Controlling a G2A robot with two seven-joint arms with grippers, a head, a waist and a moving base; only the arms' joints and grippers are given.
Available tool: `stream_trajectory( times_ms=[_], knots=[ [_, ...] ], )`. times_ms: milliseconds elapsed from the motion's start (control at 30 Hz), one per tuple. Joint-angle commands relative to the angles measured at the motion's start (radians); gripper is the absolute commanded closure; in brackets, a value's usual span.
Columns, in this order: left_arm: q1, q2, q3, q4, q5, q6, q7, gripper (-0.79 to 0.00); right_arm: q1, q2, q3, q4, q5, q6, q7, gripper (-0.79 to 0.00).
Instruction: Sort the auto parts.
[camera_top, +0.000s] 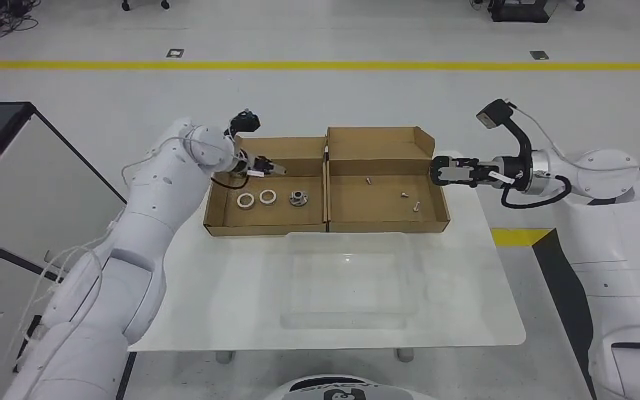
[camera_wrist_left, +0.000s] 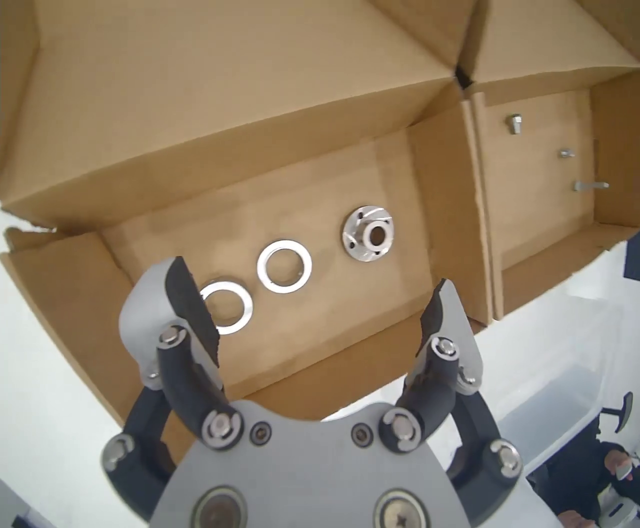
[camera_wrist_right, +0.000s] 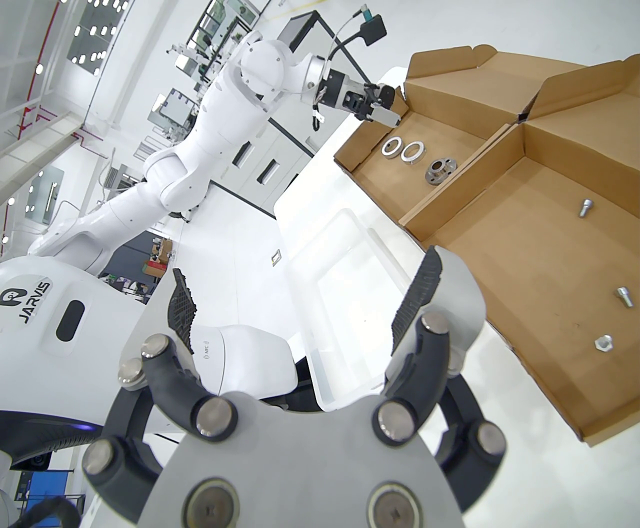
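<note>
Two cardboard boxes stand side by side on the table. The left box (camera_top: 220, 222) holds two flat metal rings (camera_top: 245, 201) (camera_top: 268, 197) and a flanged hub (camera_top: 298, 197). The right box (camera_top: 385, 225) holds a few small bolts. My left gripper (camera_top: 272, 164) hangs open and empty over the left box; in its wrist view one ring (camera_wrist_left: 227, 313), the other ring (camera_wrist_left: 284, 265) and the hub (camera_wrist_left: 367, 240) lie below it. My right gripper (camera_top: 436, 170) is open and empty at the right box's outer side; its fingers (camera_wrist_right: 419, 293) frame the table.
A clear plastic bin (camera_top: 345, 280) sits on the white table in front of the boxes. The boxes' flaps (camera_top: 375, 140) stand up along the back. The table's front edge (camera_top: 330, 348) is near the bin.
</note>
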Motion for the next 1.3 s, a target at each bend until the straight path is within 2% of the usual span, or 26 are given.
stream_trajectory(
  times_ms=[0, 133, 233, 367, 467, 767, 833, 1033, 1267],
  knots=[
    [0.055, 0.033, -0.06, -0.121, -0.017, -0.036, -0.024, -0.785, 0.0, 0.0, 0.0, 0.0, 0.0, 0.0, 0.0, -0.785],
    [0.198, 0.098, -0.201, -0.389, -0.049, -0.081, -0.09, -0.785, 0.0, 0.0, 0.0, 0.0, 0.0, 0.0, 0.0, -0.785],
    [0.32, 0.135, -0.302, -0.597, -0.069, -0.088, -0.136, -0.785, 0.0, 0.0, 0.0, 0.0, 0.0, 0.0, 0.0, -0.785],
    [0.46, 0.168, -0.407, -0.826, -0.117, -0.114, -0.174, -0.785, 0.0, 0.0, 0.0, 0.0, 0.0, 0.0, 0.0, -0.785],
    [0.542, 0.184, -0.47, -0.942, -0.157, -0.137, -0.178, -0.785, 0.0, 0.0, 0.0, 0.0, 0.0, 0.0, 0.0, -0.785],
    [0.711, 0.221, -0.628, -1.118, -0.345, -0.33, -0.192, -0.785, 0.0, 0.0, 0.0, 0.0, 0.0, 0.0, 0.0, -0.785],
    [0.744, 0.228, -0.654, -1.146, -0.375, -0.349, -0.186, -0.785, 0.0, 0.0, 0.0, 0.0, 0.0, 0.0, 0.0, -0.785],
    [0.798, 0.259, -0.657, -1.245, -0.407, -0.39, -0.145, -0.785, 0.0, 0.0, 0.0, 0.0, 0.0, 0.0, 0.0, -0.785],
    [0.798, 0.259, -0.657, -1.245, -0.407, -0.39, -0.145, -0.785, 0.0, 0.0, 0.0, 0.0, 0.0, 0.0, 0.0, -0.785]
  ],
)
